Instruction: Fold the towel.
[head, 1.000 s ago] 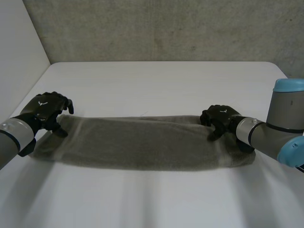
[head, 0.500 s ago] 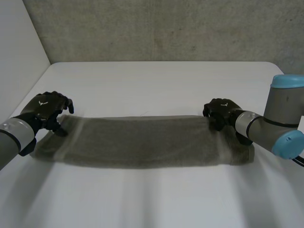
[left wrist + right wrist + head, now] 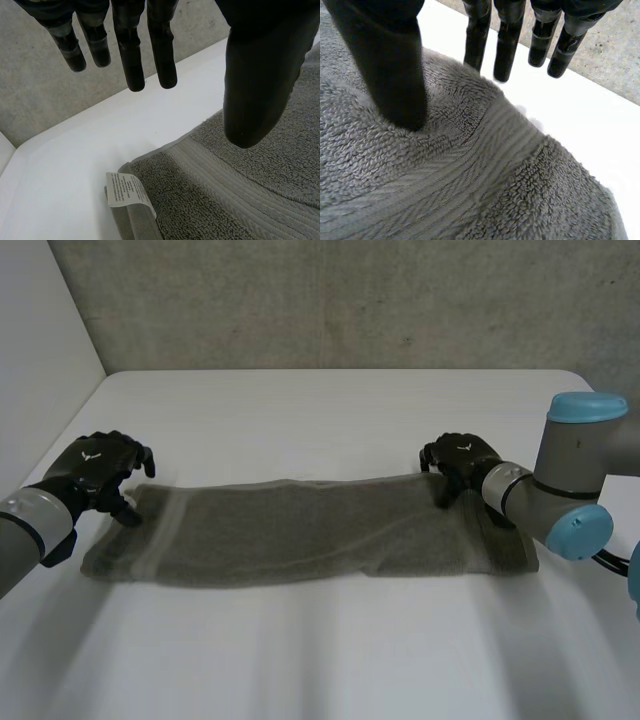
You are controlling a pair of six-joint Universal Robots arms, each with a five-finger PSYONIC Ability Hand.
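Grey towel (image 3: 300,532) lies flat as a long strip across the white table (image 3: 330,410). The left hand (image 3: 95,472) is at its far left corner, fingers (image 3: 132,55) straight and spread, holding nothing, near a white label (image 3: 127,188). The right hand (image 3: 460,458) is at the far right corner, fingers straight, thumb (image 3: 395,65) tip on the cloth.

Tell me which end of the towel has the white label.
The end at the left hand: the white label sticks out at that corner of the towel. The end under the right hand is plain pile.
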